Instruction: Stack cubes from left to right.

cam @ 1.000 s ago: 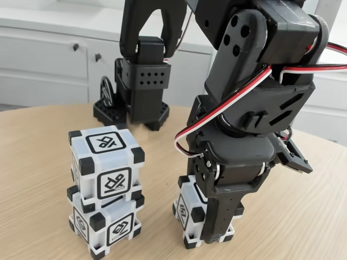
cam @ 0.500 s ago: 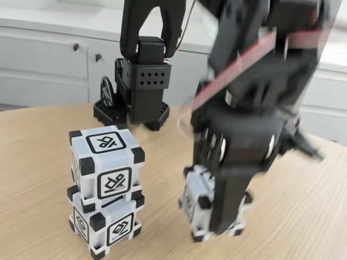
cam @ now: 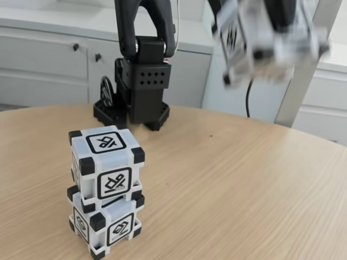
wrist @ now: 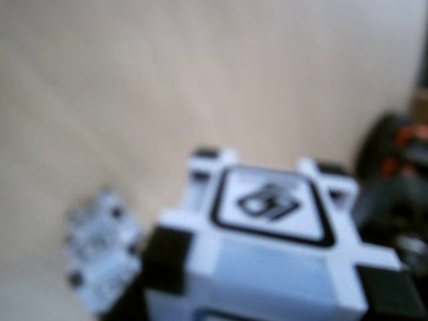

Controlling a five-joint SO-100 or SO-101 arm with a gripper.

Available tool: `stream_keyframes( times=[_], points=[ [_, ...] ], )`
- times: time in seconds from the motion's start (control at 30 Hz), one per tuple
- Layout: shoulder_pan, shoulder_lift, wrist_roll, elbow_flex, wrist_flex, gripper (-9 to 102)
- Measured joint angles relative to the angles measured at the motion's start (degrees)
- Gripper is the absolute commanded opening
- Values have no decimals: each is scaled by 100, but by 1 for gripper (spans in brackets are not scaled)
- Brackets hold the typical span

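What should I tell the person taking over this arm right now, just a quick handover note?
Gripper: shut on the third cube, carried high above the table; the fixed view is motion-blurred there.
Stack: the top cube sits on the bottom cube at the table's left in the fixed view, slightly twisted against each other.
Done: two cubes stacked, third picked up.
Left: bring the third cube over the stack, set it on top, release.

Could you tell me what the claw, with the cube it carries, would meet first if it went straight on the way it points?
Judging loosely from the blurred wrist view, the bare table; the two-cube stack lies off to one side.
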Motion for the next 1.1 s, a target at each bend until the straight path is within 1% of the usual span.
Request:
stream_keyframes(
  times=[0.13,0.33,0.6,1.0,1.1],
  points=[
    [0,378,-105,0,0,13],
    [132,404,-149,0,0,13],
    [1002,404,-299,0,0,13],
    [2118,404,-888,18,0,13],
    [2355,404,-1055,255,0,14]
  ],
)
